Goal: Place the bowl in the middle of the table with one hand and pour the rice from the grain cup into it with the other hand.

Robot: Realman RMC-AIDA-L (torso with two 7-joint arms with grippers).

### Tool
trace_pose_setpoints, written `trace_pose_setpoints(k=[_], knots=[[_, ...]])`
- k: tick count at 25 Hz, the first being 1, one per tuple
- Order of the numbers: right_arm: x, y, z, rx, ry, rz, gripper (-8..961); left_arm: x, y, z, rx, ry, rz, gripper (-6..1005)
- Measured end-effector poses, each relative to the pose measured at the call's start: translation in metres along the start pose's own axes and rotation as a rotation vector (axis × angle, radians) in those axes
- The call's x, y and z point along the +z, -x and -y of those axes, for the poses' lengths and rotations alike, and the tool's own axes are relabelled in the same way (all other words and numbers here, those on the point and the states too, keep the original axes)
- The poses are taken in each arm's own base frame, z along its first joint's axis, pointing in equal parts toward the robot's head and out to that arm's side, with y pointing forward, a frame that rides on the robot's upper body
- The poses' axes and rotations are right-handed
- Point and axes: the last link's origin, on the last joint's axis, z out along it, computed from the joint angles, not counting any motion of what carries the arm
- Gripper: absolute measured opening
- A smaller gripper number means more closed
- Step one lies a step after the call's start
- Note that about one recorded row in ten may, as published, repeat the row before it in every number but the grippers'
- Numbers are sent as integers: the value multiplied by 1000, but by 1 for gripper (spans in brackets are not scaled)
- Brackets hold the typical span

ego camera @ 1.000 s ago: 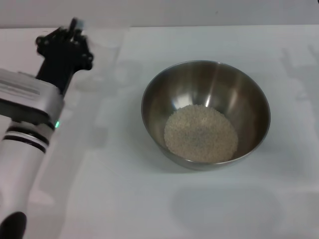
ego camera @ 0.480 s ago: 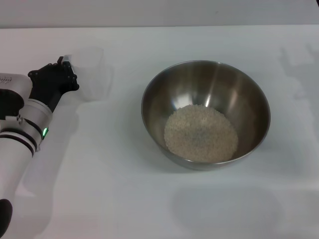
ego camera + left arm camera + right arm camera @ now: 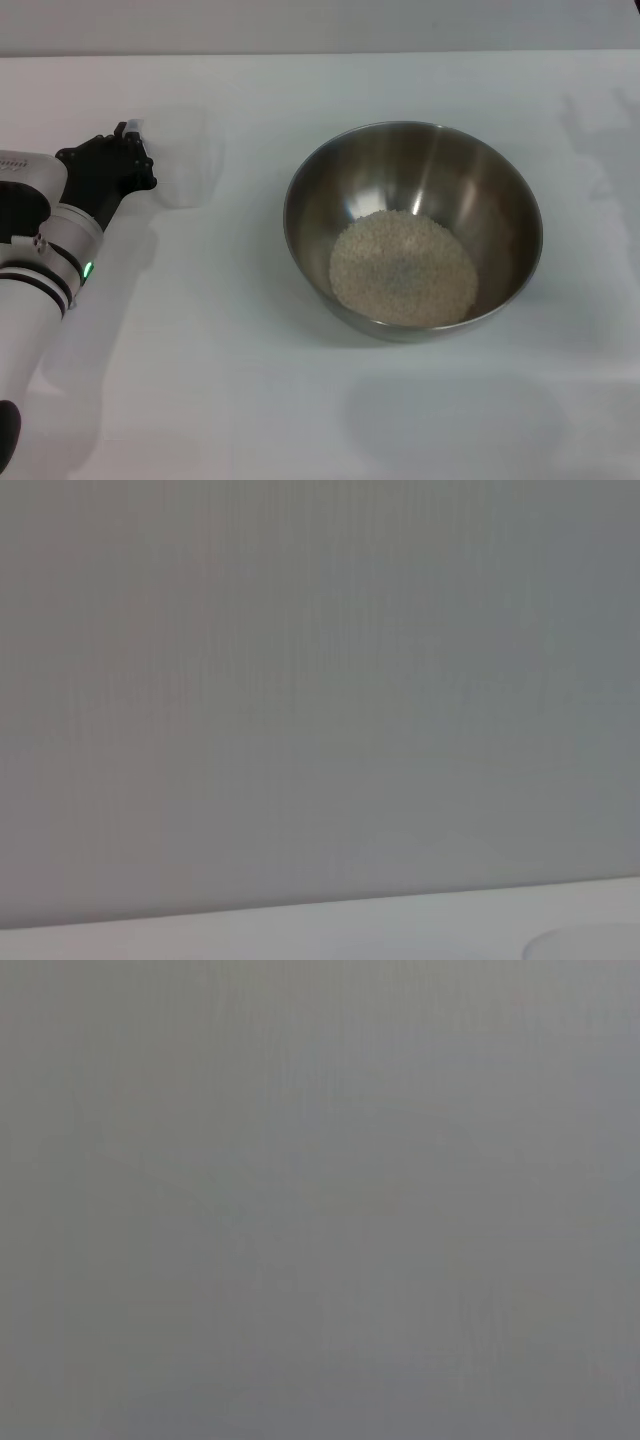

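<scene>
The steel bowl [image 3: 413, 228] stands in the middle of the white table [image 3: 230, 380], with a heap of rice [image 3: 403, 268] in its bottom. The clear grain cup [image 3: 184, 158] is upright at the table's left, looks empty, and rests on or just above the surface. My left gripper [image 3: 130, 140] is at the cup's handle and appears shut on it. The left wrist view shows a grey wall, a strip of the table [image 3: 300, 935] and the cup's rim at the lower right. The right gripper is out of view, and the right wrist view shows only plain grey.
My left arm [image 3: 45, 260] lies along the table's left edge. The table's far edge [image 3: 400, 52] runs across the back of the head view.
My left arm has swung down and to the left, carrying the grain cup from a raised position to table level at the left. The bowl and rice have not moved.
</scene>
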Motion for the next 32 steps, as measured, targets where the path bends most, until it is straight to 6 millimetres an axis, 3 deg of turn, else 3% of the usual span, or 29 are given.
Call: trace_pose_setpoints(k=[5, 17, 23, 32], knots=[[-1, 0, 0, 0, 0, -1, 708, 0, 3, -1, 1, 10, 17, 42], [-1, 0, 0, -1, 0, -1, 709, -7, 10, 2, -8, 3, 39, 245], [1, 0, 0, -1, 3, -2, 709, -16, 15, 3, -11, 0, 32, 473], [0, -4, 1, -2, -7, -25, 708, -41, 15, 6, -33, -5, -72, 505]])
